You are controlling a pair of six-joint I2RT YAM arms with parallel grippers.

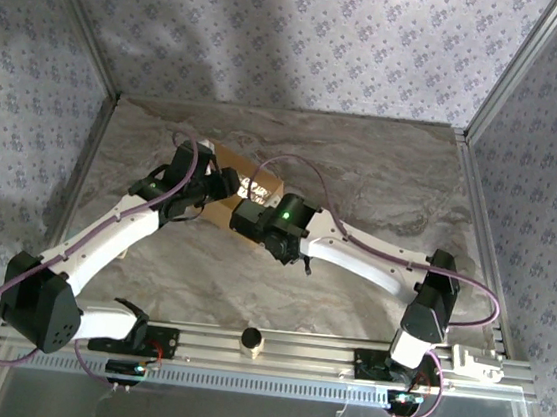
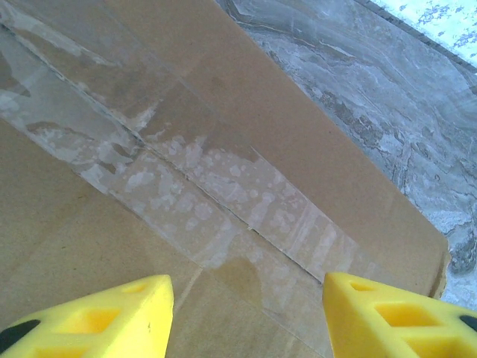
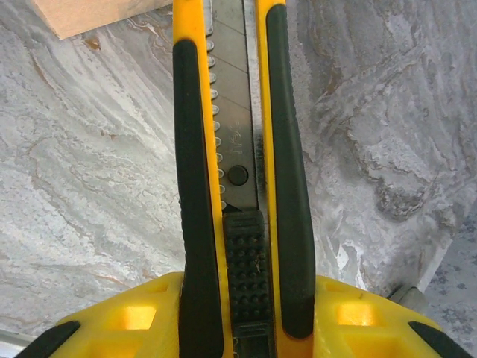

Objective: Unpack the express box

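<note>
The express box [image 1: 230,188] is a tan carton lying on the marble table behind both wrists, mostly covered by them. In the left wrist view its taped top [image 2: 223,194] lies close below, clear tape running along the flap seam. My left gripper [image 2: 246,317] hovers over that top, open, with nothing between its yellow fingers [image 2: 112,313]. My right gripper [image 3: 238,321] is shut on a yellow and black utility knife [image 3: 238,186], which points away toward a corner of the box [image 3: 89,13].
A small round knob [image 1: 252,340] sits on the aluminium rail at the near edge. A white fixture [image 1: 475,362] is mounted on the rail at the right. Patterned walls close the table on three sides. Bare marble lies right of the box.
</note>
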